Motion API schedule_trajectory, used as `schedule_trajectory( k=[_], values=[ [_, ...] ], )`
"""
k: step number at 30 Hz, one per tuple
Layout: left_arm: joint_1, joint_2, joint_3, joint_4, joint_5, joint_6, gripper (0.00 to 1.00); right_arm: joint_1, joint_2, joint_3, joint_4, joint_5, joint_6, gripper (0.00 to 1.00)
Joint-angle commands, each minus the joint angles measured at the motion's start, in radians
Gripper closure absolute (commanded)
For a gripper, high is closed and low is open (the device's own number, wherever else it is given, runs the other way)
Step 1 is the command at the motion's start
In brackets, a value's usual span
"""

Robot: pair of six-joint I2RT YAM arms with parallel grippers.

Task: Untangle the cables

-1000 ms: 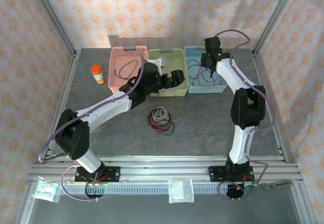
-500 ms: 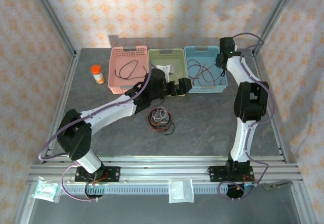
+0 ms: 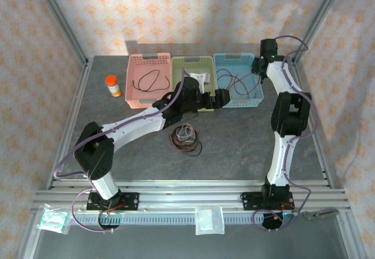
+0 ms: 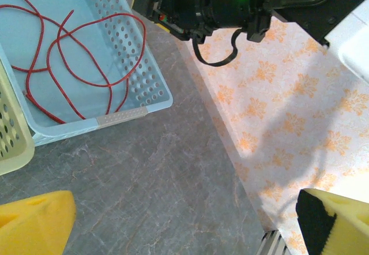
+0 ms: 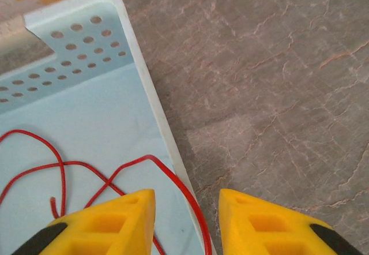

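Observation:
A tangle of red, black and white cables (image 3: 186, 139) lies on the grey table in front of the baskets. One black cable (image 3: 148, 80) lies in the pink basket (image 3: 136, 95), and a red cable (image 3: 235, 86) (image 5: 149, 156) in the blue basket (image 3: 254, 98) (image 4: 132, 53). My left gripper (image 3: 221, 98) (image 4: 187, 226) hovers wide open by the blue basket's front edge, holding nothing. My right gripper (image 3: 260, 67) (image 5: 186, 209) hangs over that basket's far right rim, open with a narrow gap, the red cable lying below it.
An orange-capped bottle (image 3: 113, 85) stands left of the pink basket. Patterned walls and metal frame posts close in the table. Two plastic packets (image 3: 209, 219) rest on the front rail. The right arm's wrist (image 4: 230, 4) hangs above the table beyond the blue basket.
My left arm has swung right, from the green basket to the blue basket's front. The right gripper has moved from over the blue basket to its far right corner, its jaws narrowing.

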Motion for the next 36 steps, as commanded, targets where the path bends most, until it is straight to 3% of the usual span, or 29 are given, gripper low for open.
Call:
schedule_trajectory(
  k=[1,6,18,20,25,36],
  values=[
    [-0.005,-0.016,0.002,0.023,0.008,0.010,0.01,-0.005,0.028,0.037,-0.067,0.007,-0.007,0.65],
    [-0.005,-0.020,0.001,0.014,0.006,0.016,0.01,-0.005,0.052,0.056,-0.095,0.037,-0.001,0.66],
    [-0.005,-0.018,-0.006,0.018,0.010,0.016,0.01,-0.005,0.039,0.050,-0.094,0.052,-0.011,0.85],
    [-0.005,-0.020,-0.008,0.018,0.011,0.016,0.01,-0.005,0.035,0.049,-0.091,0.053,-0.012,0.85],
    [-0.006,-0.024,-0.014,0.020,0.009,0.016,0.01,-0.005,0.029,0.051,-0.091,0.062,-0.016,0.73],
    [-0.005,-0.017,-0.011,0.027,0.017,0.013,0.01,-0.005,-0.012,0.049,-0.083,0.076,-0.023,0.79]
  ],
)
